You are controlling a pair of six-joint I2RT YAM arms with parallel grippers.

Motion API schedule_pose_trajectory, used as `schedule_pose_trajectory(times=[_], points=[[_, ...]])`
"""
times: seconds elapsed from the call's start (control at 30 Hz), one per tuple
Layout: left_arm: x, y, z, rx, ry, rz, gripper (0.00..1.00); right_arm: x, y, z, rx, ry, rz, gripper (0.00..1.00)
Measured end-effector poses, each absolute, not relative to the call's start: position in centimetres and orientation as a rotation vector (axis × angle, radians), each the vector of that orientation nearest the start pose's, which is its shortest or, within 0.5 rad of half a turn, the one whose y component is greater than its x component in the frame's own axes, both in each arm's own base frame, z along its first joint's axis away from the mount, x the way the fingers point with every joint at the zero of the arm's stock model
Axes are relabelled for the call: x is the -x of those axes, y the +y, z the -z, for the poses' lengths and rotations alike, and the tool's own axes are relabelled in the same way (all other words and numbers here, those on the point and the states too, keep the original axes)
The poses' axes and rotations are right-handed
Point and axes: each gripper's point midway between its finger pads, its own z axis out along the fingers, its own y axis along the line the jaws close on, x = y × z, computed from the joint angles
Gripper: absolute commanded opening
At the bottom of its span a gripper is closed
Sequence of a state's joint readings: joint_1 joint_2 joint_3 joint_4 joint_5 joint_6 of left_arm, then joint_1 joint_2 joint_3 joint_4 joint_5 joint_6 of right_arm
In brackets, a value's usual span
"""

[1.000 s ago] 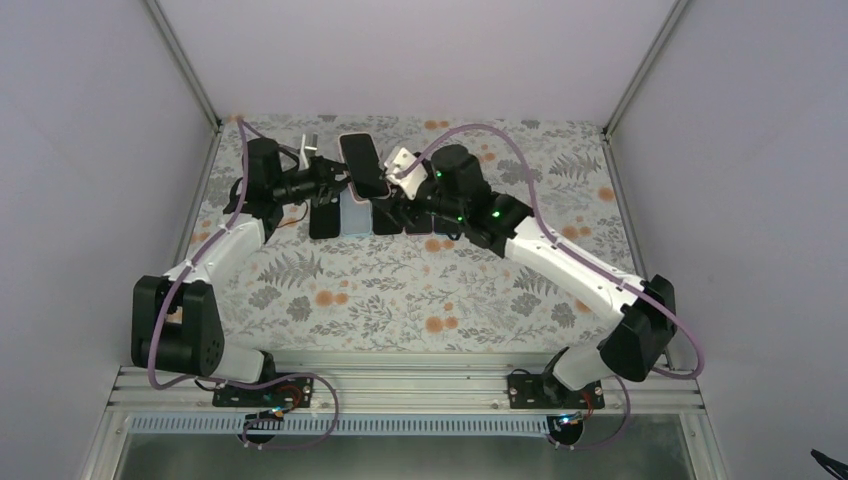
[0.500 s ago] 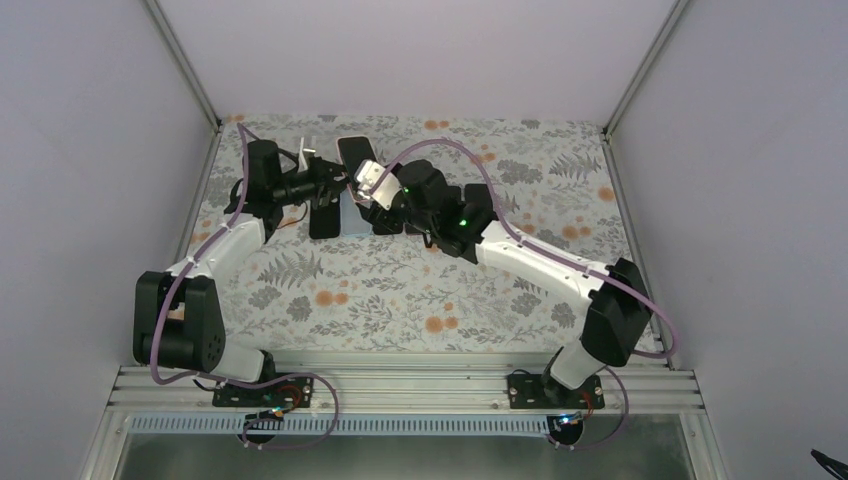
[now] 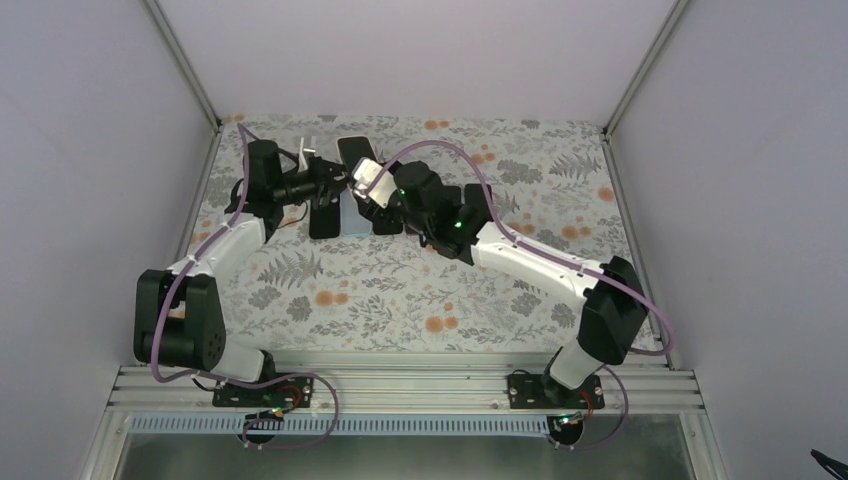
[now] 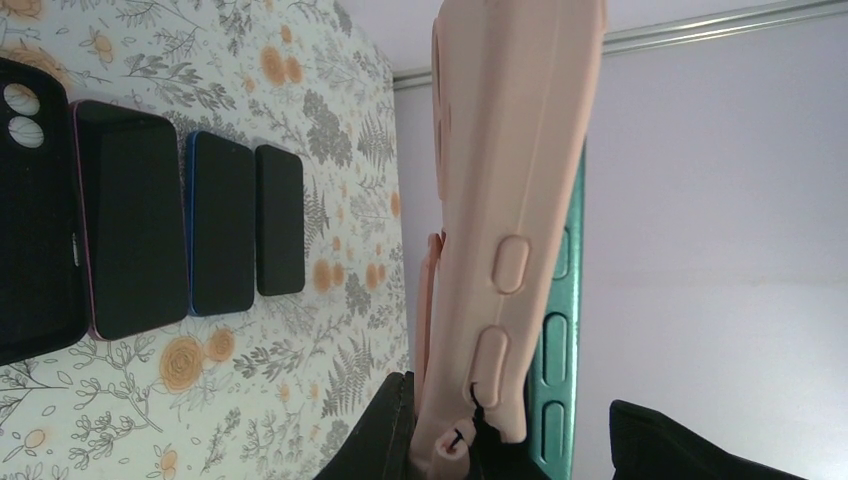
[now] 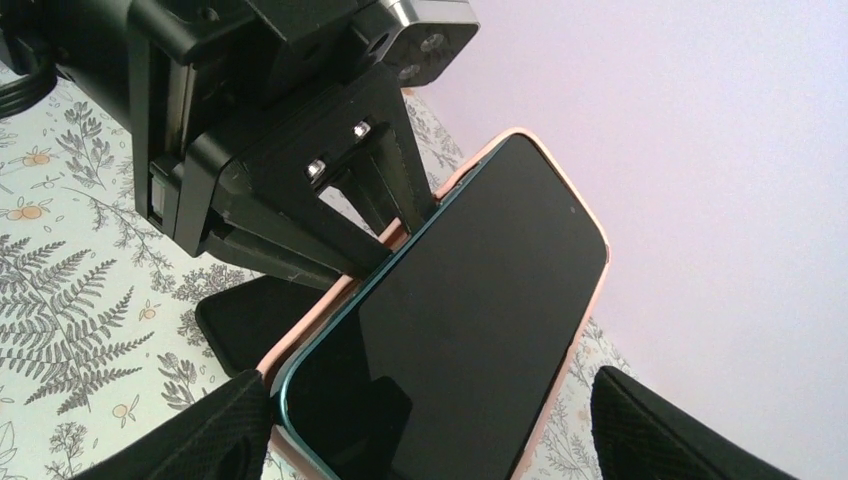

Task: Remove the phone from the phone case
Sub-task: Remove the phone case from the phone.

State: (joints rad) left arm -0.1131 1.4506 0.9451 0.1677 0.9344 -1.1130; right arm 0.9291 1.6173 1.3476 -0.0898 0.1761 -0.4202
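A phone with a dark screen and teal edge sits in a pink phone case, held up above the back of the table. My left gripper is shut on the case's lower edge; its black fingers pinch the case from behind. My right gripper is open and straddles the phone's near end. Its left pad meets the cased corner, while its right pad stands apart. In the top view the right gripper hides only the phone's near end.
A row lies flat on the floral table under the grippers: an empty black case, a pink-rimmed phone, a blue-rimmed phone and a small black phone. Plain walls close in the back and sides.
My right arm has swung left to the phone held up by the left gripper, and its jaws now straddle it, slightly narrower. The left arm has stayed still.
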Motion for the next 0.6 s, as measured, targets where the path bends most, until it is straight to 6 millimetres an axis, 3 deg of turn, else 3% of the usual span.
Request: schedule_pose_trajectory(times=[0.37,0.6], points=[[-38.5,-17.7,-24.9,0.362,2.107,1.638,0.02,-34.7,39.9,-27.8,1.084,1.529,-0.073,0.79],[-38.7,-17.4,-24.6,0.385,2.103,1.619,0.02,-35.8,40.1,-27.9,1.072,1.481,0.021,0.71]])
